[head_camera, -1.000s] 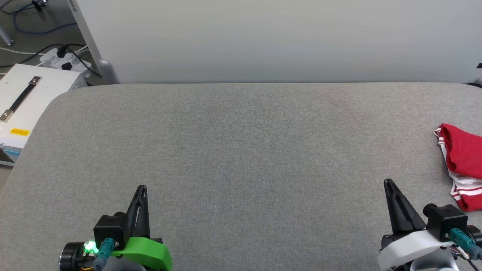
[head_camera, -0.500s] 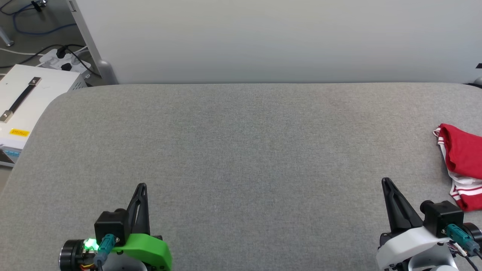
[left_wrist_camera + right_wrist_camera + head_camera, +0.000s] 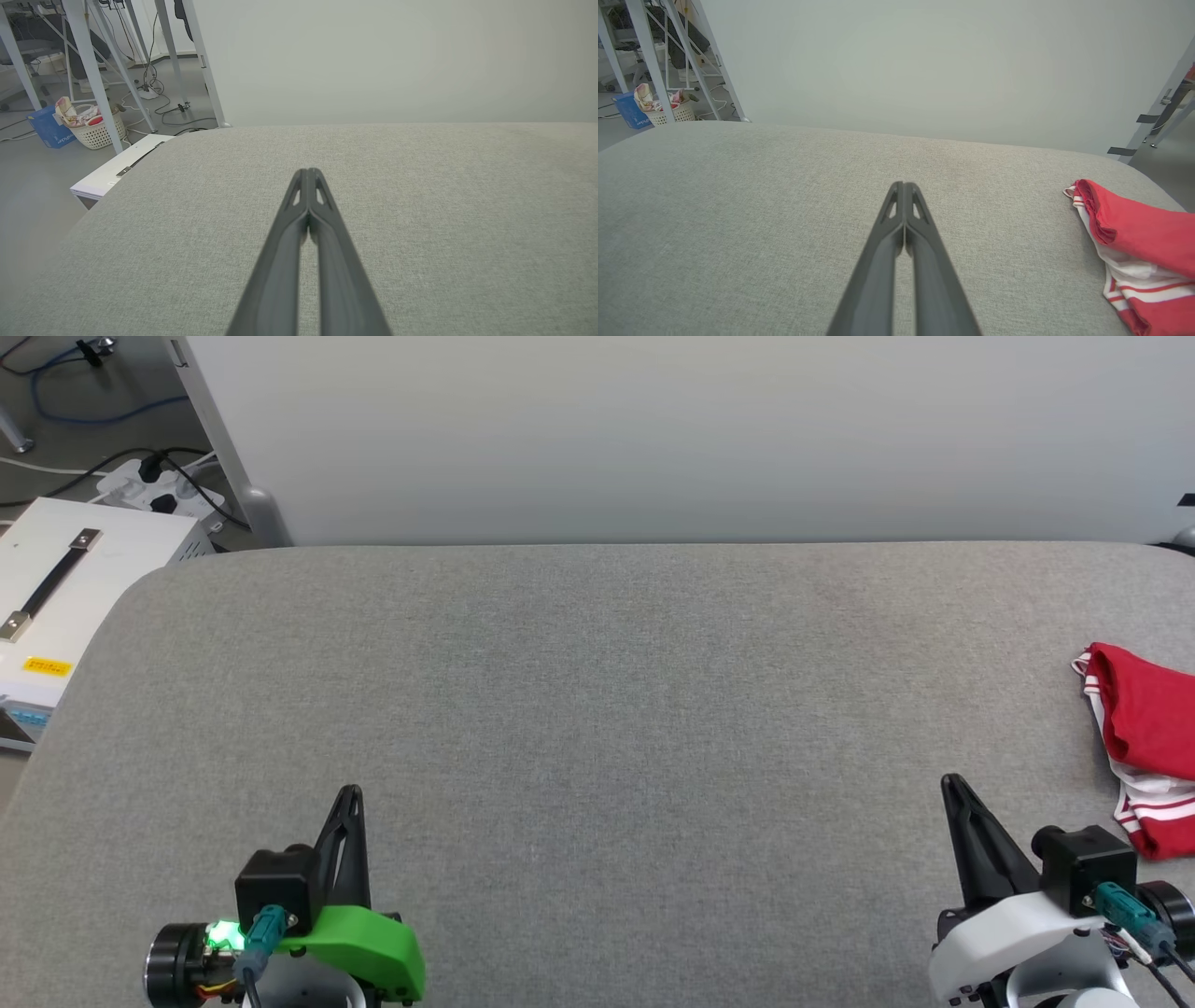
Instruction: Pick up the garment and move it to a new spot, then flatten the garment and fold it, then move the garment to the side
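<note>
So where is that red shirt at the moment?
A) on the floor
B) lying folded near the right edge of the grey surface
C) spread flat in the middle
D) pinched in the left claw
B: the garment lies folded on the grey surface to the robot's right, apart from the shut right gripper.

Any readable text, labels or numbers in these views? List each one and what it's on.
Nothing here can be read.
The yellow sticker on the white case: dark print, too small to read.
The blue box on the floor: white lettering, too blurred to read.
The garment: red cloth and striped trim, no letters or number on the part that shows.
</note>
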You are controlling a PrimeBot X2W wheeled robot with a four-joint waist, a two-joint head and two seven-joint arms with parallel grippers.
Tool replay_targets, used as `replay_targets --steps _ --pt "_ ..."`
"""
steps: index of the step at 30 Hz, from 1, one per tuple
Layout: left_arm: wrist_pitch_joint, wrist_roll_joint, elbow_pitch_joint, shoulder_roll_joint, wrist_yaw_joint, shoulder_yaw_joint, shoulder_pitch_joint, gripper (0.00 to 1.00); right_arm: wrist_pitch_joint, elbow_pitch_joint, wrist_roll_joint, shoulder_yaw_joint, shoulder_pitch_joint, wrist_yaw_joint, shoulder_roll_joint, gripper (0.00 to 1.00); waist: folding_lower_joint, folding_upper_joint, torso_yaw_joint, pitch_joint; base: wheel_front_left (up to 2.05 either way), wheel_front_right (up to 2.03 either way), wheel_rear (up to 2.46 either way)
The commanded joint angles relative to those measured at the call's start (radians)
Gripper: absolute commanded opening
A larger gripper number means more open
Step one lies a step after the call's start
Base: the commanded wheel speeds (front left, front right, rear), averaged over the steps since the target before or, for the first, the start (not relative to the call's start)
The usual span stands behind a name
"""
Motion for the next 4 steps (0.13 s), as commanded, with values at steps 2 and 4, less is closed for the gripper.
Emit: replay_targets --steps 2,4 --pt "0.008 0.011 -0.006 -0.006 0.006 0.003 -0.022 0.0 0.008 -0.006 -0.019 -0.003 -0.022 -0.001 0.004 0.0 0.0 0.0 0.0 0.0 0.0 0.0 0.0" --pt "0.013 0.012 -0.007 -0.006 0.006 0.004 -0.023 0.0 0.012 -0.006 -0.023 -0.003 -0.023 -0.001 0.005 0.0 0.0 0.0 0.0 0.0 0.0 0.0 0.0"
